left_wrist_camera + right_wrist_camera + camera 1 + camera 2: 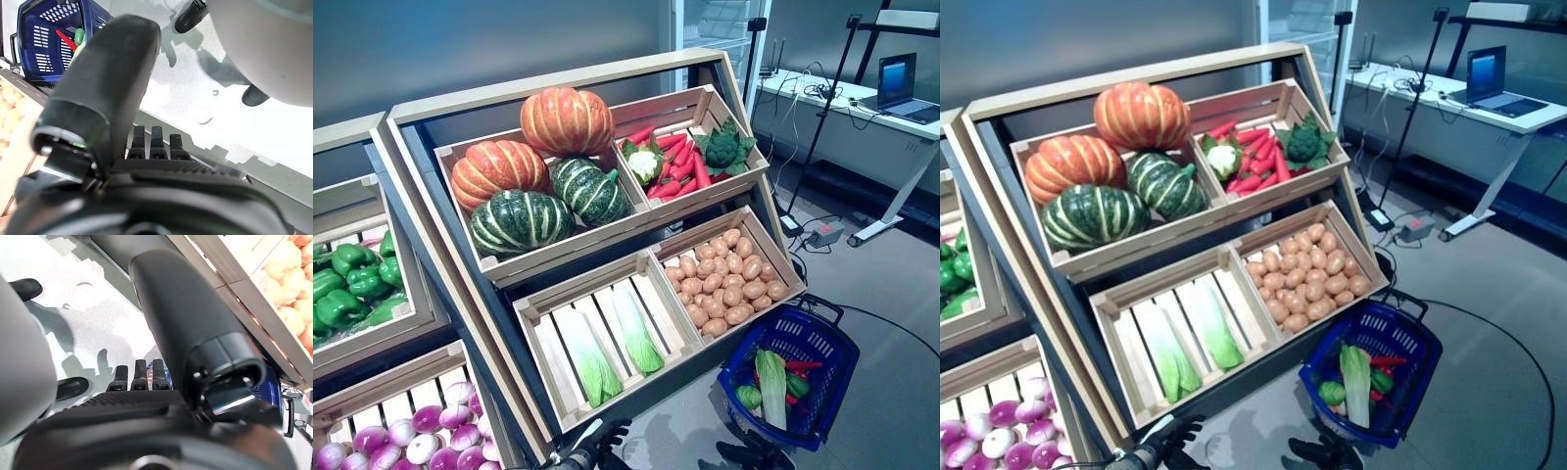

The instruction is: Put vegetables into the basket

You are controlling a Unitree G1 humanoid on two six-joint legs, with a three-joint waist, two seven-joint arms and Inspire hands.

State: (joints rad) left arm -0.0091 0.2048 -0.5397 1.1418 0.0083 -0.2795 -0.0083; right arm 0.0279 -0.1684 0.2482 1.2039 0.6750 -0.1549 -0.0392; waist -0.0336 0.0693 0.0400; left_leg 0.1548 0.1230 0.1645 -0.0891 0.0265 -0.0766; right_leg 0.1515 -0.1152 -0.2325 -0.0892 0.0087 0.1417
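Items you cannot fully check:

- Dark left hand [603,443], bottom edge of the left eye view: cut off below the fingers.
- Dark right hand [759,456], bottom edge: only a sliver shows; finger pose unreadable there.
- Blue plastic basket [46,34], upper left of the left wrist view: partly behind the thumb; contents cropped.
- Green peppers in a wooden crate [350,284], left edge: cut by the frame.
- Purple-white onions [406,436], lower left corner: cropped.
- Open laptop [901,86], upper right: screen too small to read.
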